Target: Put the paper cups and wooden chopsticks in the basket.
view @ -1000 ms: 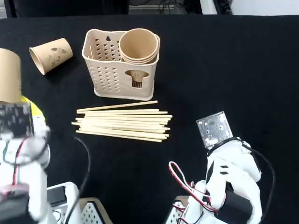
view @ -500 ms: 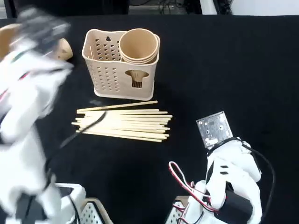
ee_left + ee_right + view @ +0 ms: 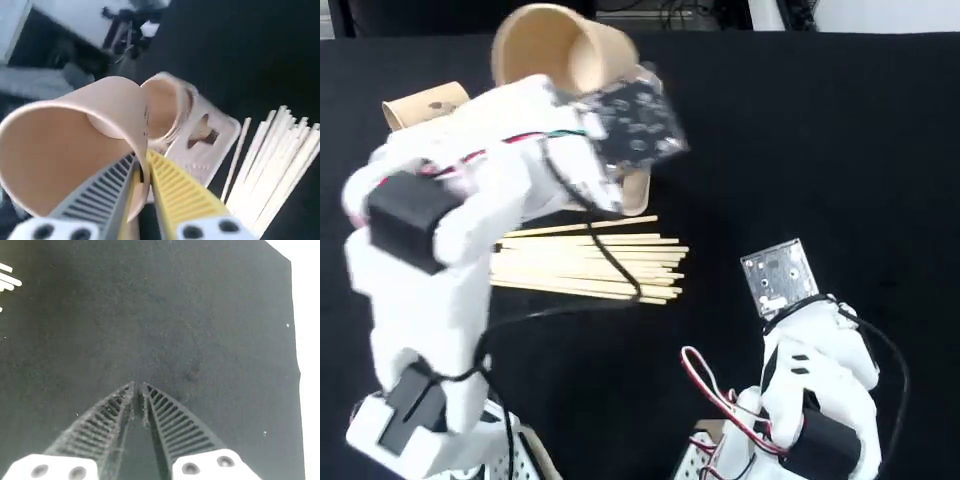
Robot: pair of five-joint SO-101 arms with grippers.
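My left gripper (image 3: pixel 143 169) is shut on the wall of a tan paper cup (image 3: pixel 75 140), one finger inside and one outside. In the high view this cup (image 3: pixel 555 45) hangs tilted over the beige basket (image 3: pixel 636 192), which the left arm mostly hides. The basket (image 3: pixel 202 145) holds stacked paper cups (image 3: pixel 167 107) in one compartment. Another paper cup (image 3: pixel 420 105) lies on its side at the far left of the table. Wooden chopsticks (image 3: pixel 620 265) lie in a loose row in front of the basket. My right gripper (image 3: pixel 138 392) is shut on nothing, low over bare black cloth.
The right arm (image 3: pixel 815 375) stays at the front right of the black table (image 3: pixel 800 150), away from the chopsticks (image 3: pixel 280 160). Cables and equipment show beyond the table's far edge.
The left arm has swung from the front left up and across the table, carrying the paper cup over the basket. The right arm has not moved.
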